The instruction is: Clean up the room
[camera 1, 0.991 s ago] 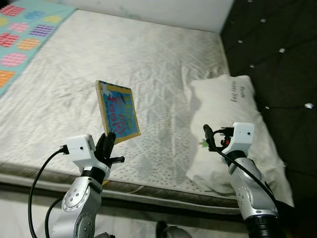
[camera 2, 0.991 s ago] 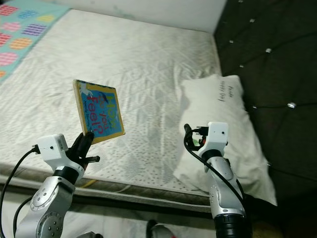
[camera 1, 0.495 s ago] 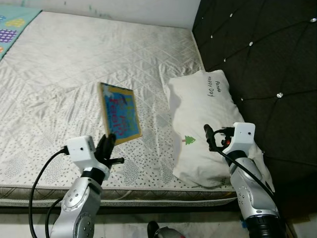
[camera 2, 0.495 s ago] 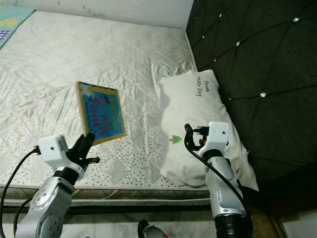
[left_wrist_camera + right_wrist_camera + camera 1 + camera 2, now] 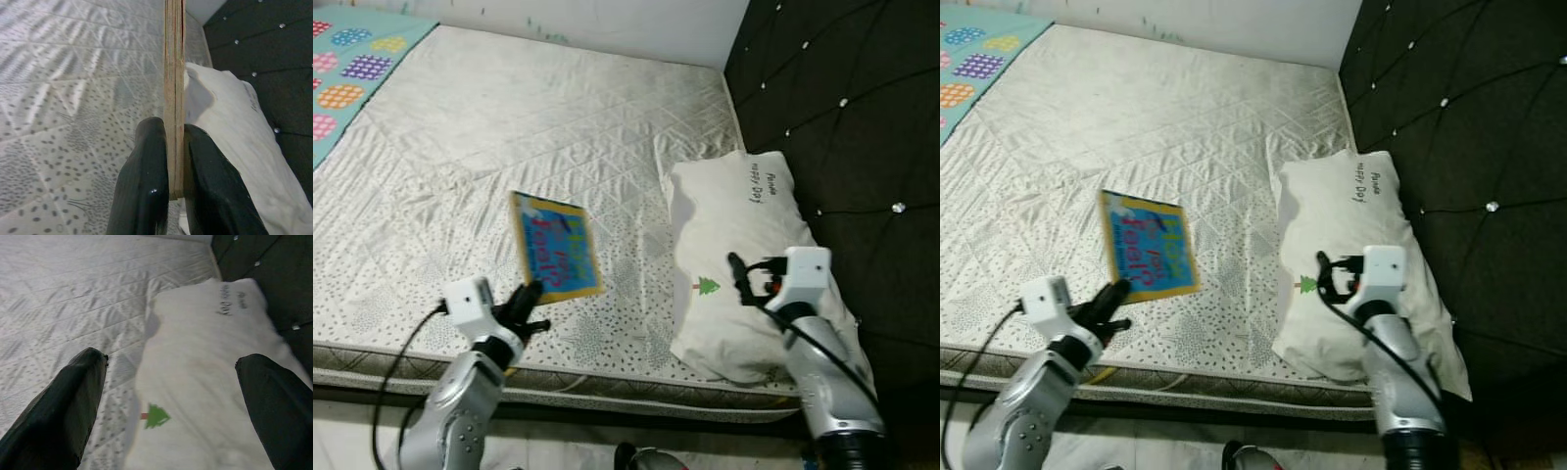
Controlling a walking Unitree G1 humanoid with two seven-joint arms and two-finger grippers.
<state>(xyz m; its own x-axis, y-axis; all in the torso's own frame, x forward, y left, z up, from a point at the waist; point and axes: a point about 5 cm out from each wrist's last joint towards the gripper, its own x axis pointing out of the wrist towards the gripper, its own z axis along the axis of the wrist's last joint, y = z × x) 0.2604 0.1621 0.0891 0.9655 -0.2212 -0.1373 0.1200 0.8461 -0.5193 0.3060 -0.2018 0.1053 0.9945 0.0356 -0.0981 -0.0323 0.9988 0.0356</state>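
A thin blue picture book with a yellow border and pink lettering is held upright above the white mattress. My left gripper is shut on its lower edge; in the left wrist view the two black fingers pinch the book's edge. My right gripper stands open over the front of a white pillow with a small green tree mark, its fingers wide apart with nothing between them.
A dark tufted headboard rises on the right behind the pillow. A turquoise blanket with coloured patches lies at the far left. The mattress front edge runs just before my arms.
The camera has swung, shifting the whole scene to the right. The book sits lower and nearer the mattress in the left gripper's hold. The right gripper stays open over the pillow.
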